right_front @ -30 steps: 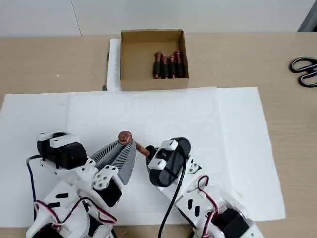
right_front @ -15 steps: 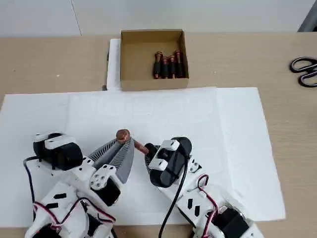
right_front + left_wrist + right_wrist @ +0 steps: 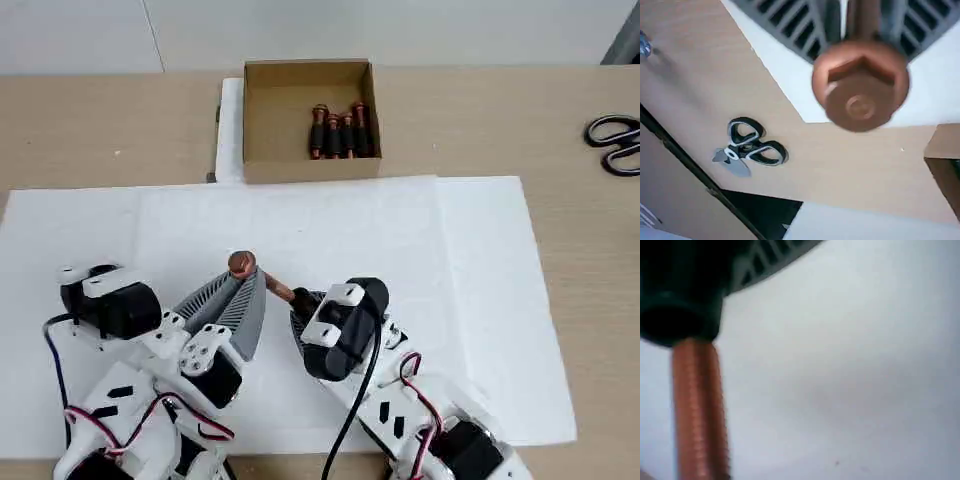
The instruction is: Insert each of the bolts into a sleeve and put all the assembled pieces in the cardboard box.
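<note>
I'm pinching my left fingers (image 3: 215, 300) shut on the bolt (image 3: 243, 265) just below its head & my right fingers (image 3: 770, 257) shut on the sleeve (image 3: 677, 315), above the white sheet (image 3: 470, 300), so the thread's lining up w/ the bore, box (image 3: 250, 120) well apart.

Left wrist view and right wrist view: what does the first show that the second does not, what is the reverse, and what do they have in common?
Left wrist view, not the right: the hexagonal head of the bolt, the scissors lying on the wooden table, and a corner of the cardboard box. Right wrist view, not the left: the dark sleeve with the bolt's threaded shank coming out of its end. Both: the same copper bolt, and the white sheet behind it.
</note>
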Controlling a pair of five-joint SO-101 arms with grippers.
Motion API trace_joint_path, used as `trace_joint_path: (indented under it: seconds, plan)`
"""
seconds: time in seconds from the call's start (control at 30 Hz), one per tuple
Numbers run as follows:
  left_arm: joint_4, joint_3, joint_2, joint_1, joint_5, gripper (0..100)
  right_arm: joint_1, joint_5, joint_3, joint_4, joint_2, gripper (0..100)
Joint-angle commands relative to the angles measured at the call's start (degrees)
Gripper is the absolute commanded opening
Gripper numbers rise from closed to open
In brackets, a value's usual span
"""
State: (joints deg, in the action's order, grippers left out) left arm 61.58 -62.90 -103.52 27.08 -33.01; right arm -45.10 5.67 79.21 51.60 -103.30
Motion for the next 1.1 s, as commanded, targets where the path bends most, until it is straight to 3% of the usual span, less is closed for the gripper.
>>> trace_joint_path:
  seconds: [0.0,0.2,1.07]
  plan:
    - [-1.32,0.22,-0.09,2.29,-1.85,1,0.13,0.53,-0.35,-1.80,-0.40,0.4]
    - [-1.32,-0.92,0.00,2.81,-2.20,1,-3.03,0.53,-0.35,-1.80,-0.31,0.4]
    - [0.18,-0.66,-0.09,0.79,4.57,1,-2.95,0.53,-0.70,-1.80,-0.40,0.4]
